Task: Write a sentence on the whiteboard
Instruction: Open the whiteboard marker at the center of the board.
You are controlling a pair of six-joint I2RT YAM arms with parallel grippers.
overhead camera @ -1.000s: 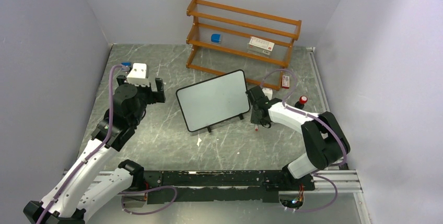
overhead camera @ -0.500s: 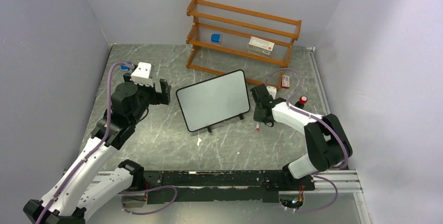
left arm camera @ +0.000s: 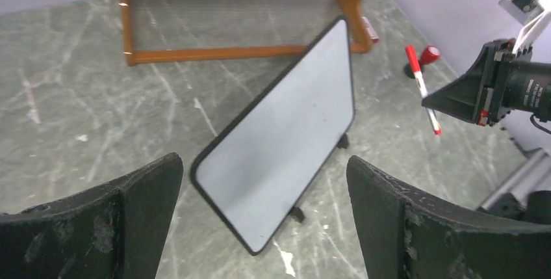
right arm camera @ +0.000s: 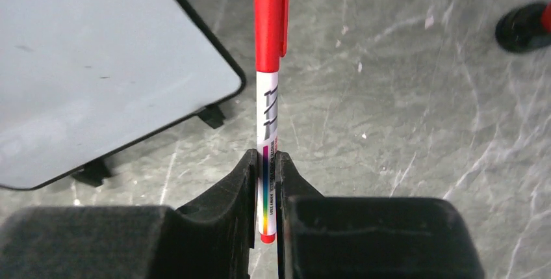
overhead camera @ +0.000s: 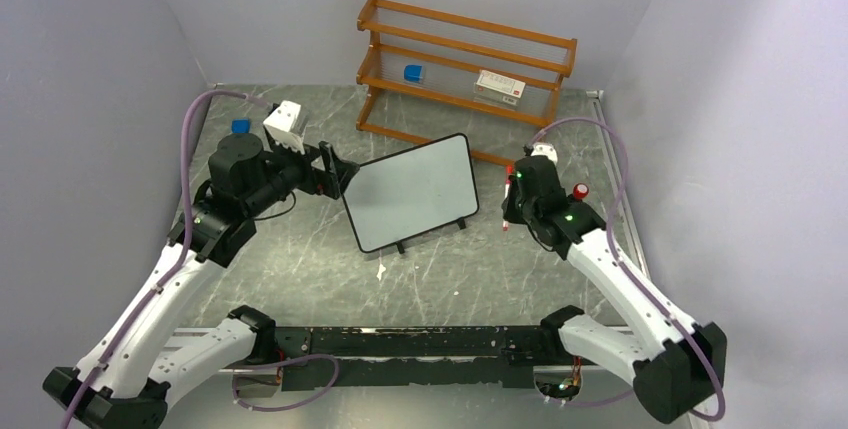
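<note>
And there you had it: your right gripper (right arm camera: 265, 162) had its jaws pinched tight on the lower barrel of the marker (right arm camera: 268, 90), red cap on the far end, so by my read no ink could reach anything until that cap was off. The whiteboard (overhead camera: 410, 192) stood in the middle of the top view, propped on its little black feet and leaning back, its face blank, just in front of the wooden shelf (overhead camera: 465, 59) and between your two arms. Your left gripper (overhead camera: 335, 171) hovered just beside the board's left edge, jaws spread wide with nothing in them. That board looked light and stiff, with a glossy, slippery face, and on such small feet I judged it would skid or tip back on the table (overhead camera: 300, 249) under pen pressure. The place to take it was the thin black frame at the left edge or upper left corner, clamped across the thickness, well off the writing area. A red-topped black object (overhead camera: 579, 191) sat near the marker at right, apart from it
</note>
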